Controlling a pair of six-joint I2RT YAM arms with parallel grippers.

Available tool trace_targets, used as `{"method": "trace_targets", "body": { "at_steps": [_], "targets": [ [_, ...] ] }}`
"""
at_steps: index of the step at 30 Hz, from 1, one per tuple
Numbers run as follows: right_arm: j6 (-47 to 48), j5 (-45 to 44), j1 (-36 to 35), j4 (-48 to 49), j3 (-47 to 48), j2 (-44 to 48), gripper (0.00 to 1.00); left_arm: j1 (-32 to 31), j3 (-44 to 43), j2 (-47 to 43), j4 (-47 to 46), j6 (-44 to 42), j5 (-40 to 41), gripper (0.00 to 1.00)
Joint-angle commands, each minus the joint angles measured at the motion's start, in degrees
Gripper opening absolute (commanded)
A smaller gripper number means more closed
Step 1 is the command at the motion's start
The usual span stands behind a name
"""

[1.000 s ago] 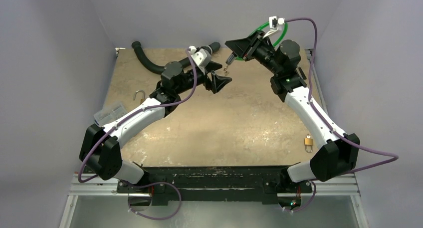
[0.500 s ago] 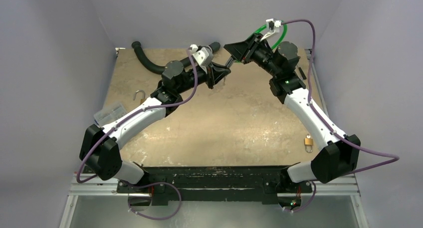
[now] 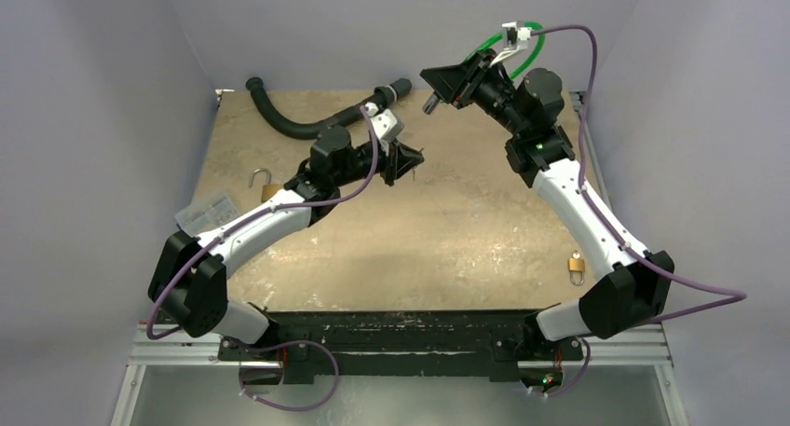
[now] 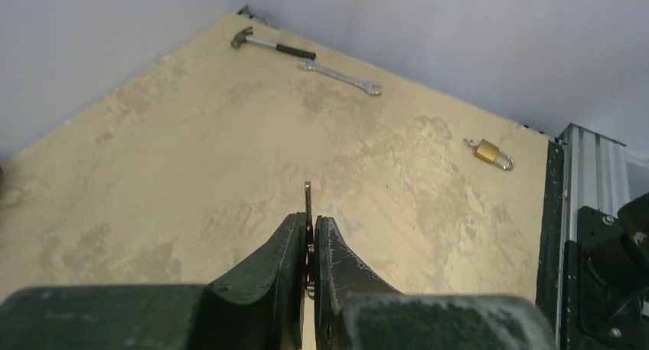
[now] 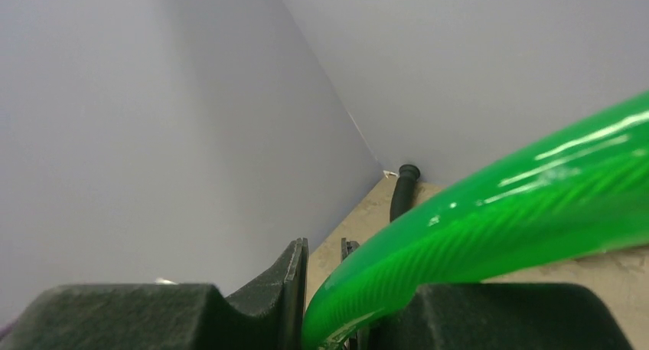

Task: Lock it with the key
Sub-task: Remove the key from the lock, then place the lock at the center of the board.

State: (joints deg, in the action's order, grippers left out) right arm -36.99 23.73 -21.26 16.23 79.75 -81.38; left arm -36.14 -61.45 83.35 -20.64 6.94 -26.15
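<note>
My left gripper [image 3: 408,161] [image 4: 310,218] is shut on the key [image 4: 308,195], a thin silver blade that sticks out past the fingertips, above the middle of the table. A small brass padlock lies far off by the table's right edge. Raised at the back, my right gripper [image 3: 434,101] [image 5: 325,246] has its jaws narrowly apart on the green cable loop [image 3: 497,46] [image 5: 490,227], which runs down between the fingers. The lock, a small grey cylinder, shows at its tip in the top view.
A second brass padlock [image 3: 264,187] with an open shackle lies by my left forearm. A black hose [image 3: 289,123] [image 5: 402,189] curves along the back edge. A hammer [image 4: 272,45] and a wrench [image 4: 340,76] lie near the wall. A clear plastic piece [image 3: 205,212] sits at the left edge.
My left gripper shut on the key at the right gripper's tip, then moved down with it. The right gripper rose slightly.
</note>
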Motion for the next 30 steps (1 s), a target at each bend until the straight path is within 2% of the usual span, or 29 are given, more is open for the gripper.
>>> {"method": "trace_targets", "body": {
  "at_steps": [1, 4, 7, 13, 17, 20, 25, 30],
  "targets": [
    [4.7, 1.6, 0.3, 4.0, 4.7, -0.7, 0.00, 0.1, 2.3, -3.0, 0.6, 1.5, 0.2, 0.00],
    [10.7, 3.4, 0.3, -1.7, 6.0, -3.4, 0.00, 1.3, 3.6, -5.4, 0.5, 3.3, 1.3, 0.00],
    [18.3, 7.3, 0.1, -12.5, 10.1, -7.8, 0.00, 4.9, 4.4, -7.1, 1.5, 7.0, 2.2, 0.00],
    [37.8, 11.6, -0.4, -36.1, 22.7, -19.3, 0.00, 12.6, 5.5, -10.3, 5.2, 9.3, 3.2, 0.00],
    [50.3, 10.3, -0.4, -48.6, 32.3, -28.1, 0.00, 16.6, 5.4, -11.4, 6.9, 9.1, 2.5, 0.00],
    [57.2, 5.1, -0.2, -52.0, 35.4, -33.2, 0.00, 17.3, 5.4, -12.1, 7.9, 8.0, 2.4, 0.00],
    [62.1, 2.2, 0.9, -53.5, 38.7, -40.1, 0.00, 17.3, 5.8, -12.2, 7.8, 7.9, 1.9, 0.00],
    [67.0, -1.6, 1.9, -54.9, 37.9, -44.7, 0.00, 17.3, 5.8, -11.5, 7.1, 7.5, 2.2, 0.00]
  ]
}}
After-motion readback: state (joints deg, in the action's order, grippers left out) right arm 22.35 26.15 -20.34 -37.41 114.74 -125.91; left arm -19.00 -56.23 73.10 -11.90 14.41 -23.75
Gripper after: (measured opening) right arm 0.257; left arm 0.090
